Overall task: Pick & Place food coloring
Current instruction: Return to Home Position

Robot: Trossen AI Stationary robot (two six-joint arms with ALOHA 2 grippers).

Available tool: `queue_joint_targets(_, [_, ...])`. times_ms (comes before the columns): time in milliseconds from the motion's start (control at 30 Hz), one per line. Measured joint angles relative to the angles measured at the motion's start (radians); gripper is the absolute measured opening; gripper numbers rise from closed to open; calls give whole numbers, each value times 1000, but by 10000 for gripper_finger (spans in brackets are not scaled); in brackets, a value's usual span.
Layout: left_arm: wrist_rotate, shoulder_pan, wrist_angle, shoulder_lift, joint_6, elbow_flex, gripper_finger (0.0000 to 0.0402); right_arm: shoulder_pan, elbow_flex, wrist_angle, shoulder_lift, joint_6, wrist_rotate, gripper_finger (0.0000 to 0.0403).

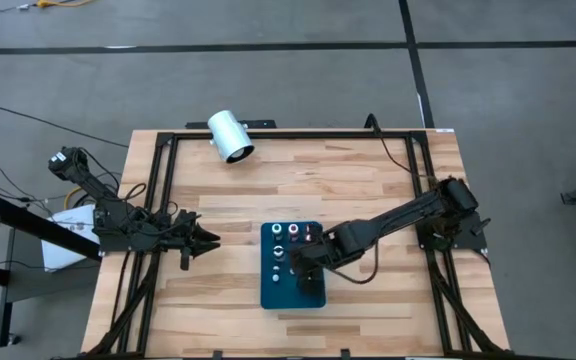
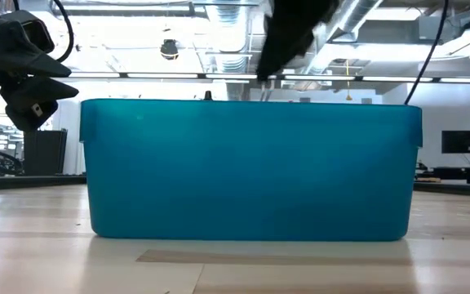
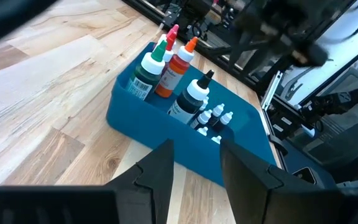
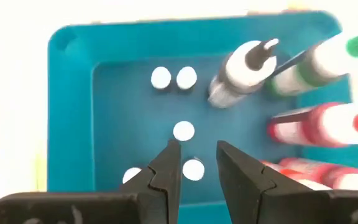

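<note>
A teal tray (image 1: 268,290) sits mid-table, and its near wall (image 2: 251,171) fills the low view. Food coloring bottles stand in its far end: green (image 3: 146,71), orange (image 3: 178,65), red (image 4: 316,124) and dark (image 4: 241,68). Small white caps (image 4: 183,130) dot the tray floor. My right gripper (image 4: 197,155) hangs open over the tray (image 1: 303,265), pointing down, with one white-capped small bottle (image 4: 193,169) between its fingers and untouched. My left gripper (image 1: 203,238) waits open to the left of the tray (image 3: 194,168).
A large white cylinder (image 1: 230,135) lies on its side at the table's far edge. Black frame rails (image 1: 163,190) run along the table's sides. Bare wood lies between the left gripper and the tray.
</note>
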Motion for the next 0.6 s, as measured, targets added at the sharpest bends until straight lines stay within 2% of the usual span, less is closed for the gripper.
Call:
queue_joint_targets(300, [3, 0, -7, 0, 0, 0, 121, -10, -14, -85, -158, -34, 193, 93])
queue_joint_targets(467, [3, 0, -20, 0, 0, 0, 121, -26, -169, -20, -293, -35, 181, 93])
queue_joint_targets(600, [9, 0, -22, 0, 22, 0, 121, -45, -330, 93, -422, -29, 113, 93])
